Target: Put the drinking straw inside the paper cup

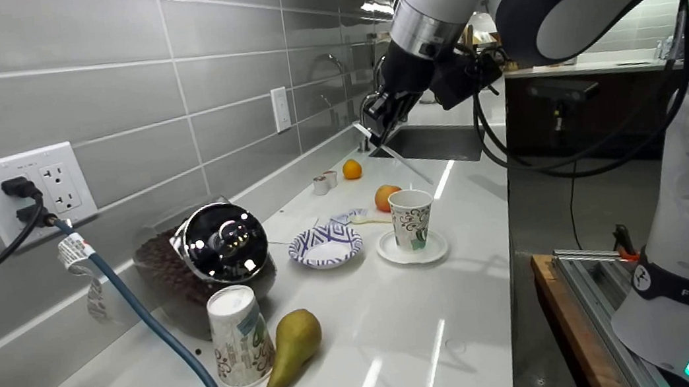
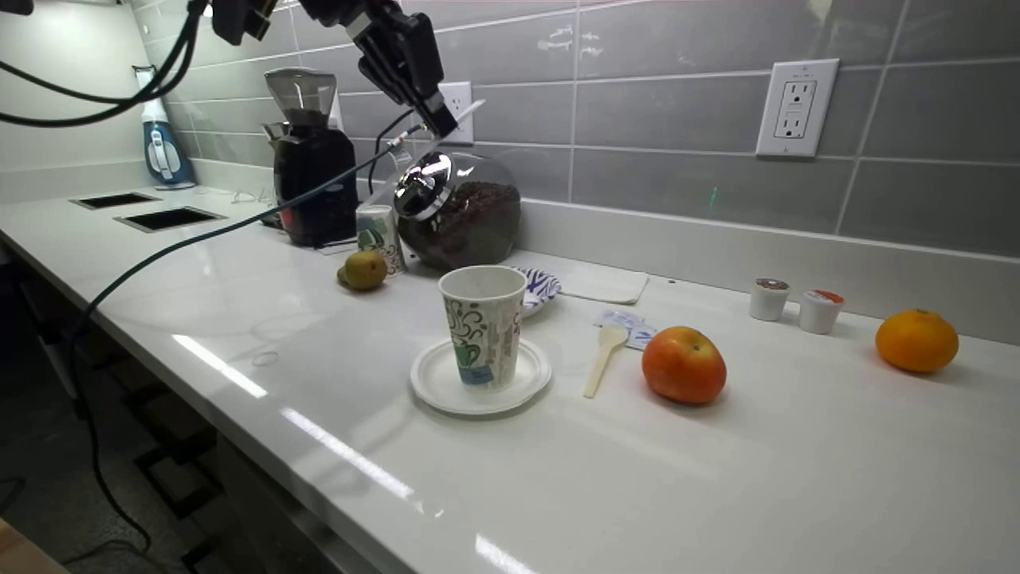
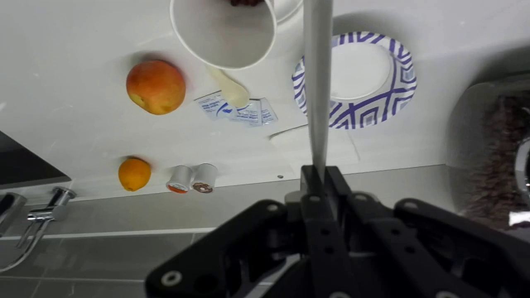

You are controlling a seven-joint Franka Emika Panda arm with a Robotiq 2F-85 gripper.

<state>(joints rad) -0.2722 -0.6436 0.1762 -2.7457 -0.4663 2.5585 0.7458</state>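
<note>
The paper cup (image 1: 411, 219), with a scroll and green print, stands upright on a small white plate (image 1: 440, 251). It also shows upright in an exterior view (image 2: 486, 339). The wrist view looks into the cup (image 3: 225, 35); something dark red lies inside. My gripper (image 1: 379, 138) is shut on the whitish drinking straw (image 1: 409, 165) and holds it slanted in the air. In the wrist view, the straw (image 3: 318, 82) runs from the fingertips (image 3: 319, 171) past the top edge, beside the cup's mouth, so its far end is cut off there.
A second cup (image 1: 241, 340) stands upside down near a pear (image 1: 297, 343). A patterned bowl (image 3: 403, 78), a spoon (image 2: 603, 359), an apple (image 2: 684, 365), an orange (image 2: 916, 341) and two pods (image 2: 769, 301) lie around. A bean jar (image 2: 478, 223) stands by the wall.
</note>
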